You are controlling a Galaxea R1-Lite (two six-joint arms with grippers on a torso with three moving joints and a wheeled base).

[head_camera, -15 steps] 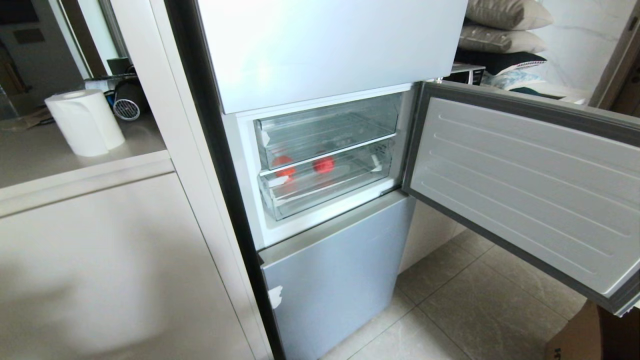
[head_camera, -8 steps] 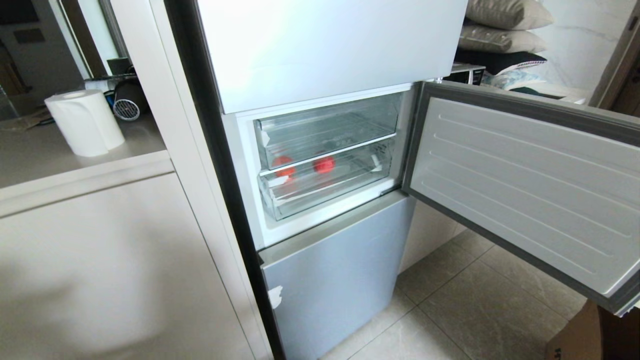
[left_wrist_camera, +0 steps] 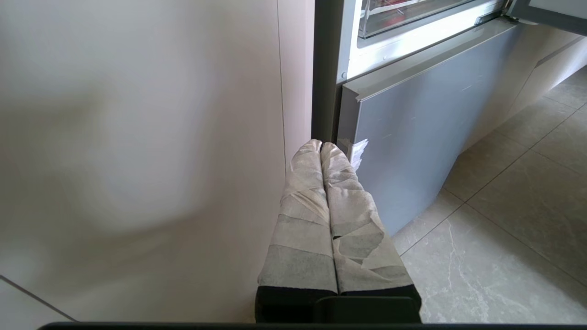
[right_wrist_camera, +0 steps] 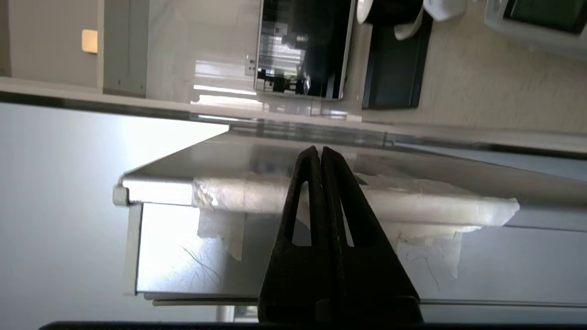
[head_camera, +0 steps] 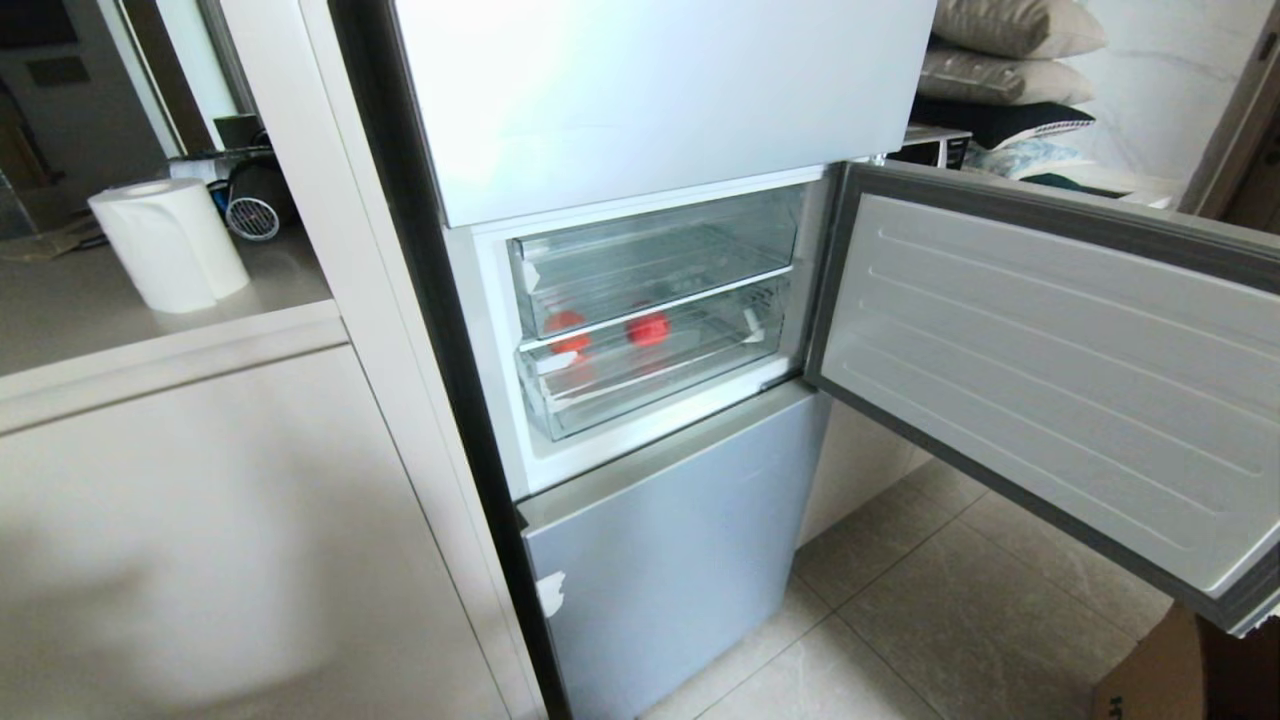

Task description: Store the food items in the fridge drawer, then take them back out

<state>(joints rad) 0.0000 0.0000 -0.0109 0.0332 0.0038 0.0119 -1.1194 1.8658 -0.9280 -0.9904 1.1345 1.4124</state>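
Two red food items (head_camera: 568,331) (head_camera: 648,328) lie inside the clear fridge drawer (head_camera: 660,380), the lower of two clear bins in the fridge's open middle compartment; the drawer is pushed in. Neither gripper shows in the head view. My right gripper (right_wrist_camera: 318,149) is shut and holds nothing. It points at the tape-wrapped edge (right_wrist_camera: 412,201) of the open fridge door. Low down, my left gripper (left_wrist_camera: 321,144) is shut and holds nothing, parked between the white cabinet and the fridge's bottom panel (left_wrist_camera: 412,137).
The open middle door (head_camera: 1050,370) swings out far to the right over the tiled floor. A clear upper bin (head_camera: 650,245) sits above the drawer. A paper towel roll (head_camera: 165,245) stands on the counter at left. A cardboard box (head_camera: 1180,670) lies at the lower right.
The open door has shifted very slightly. The drawer and the red items inside it have not moved.
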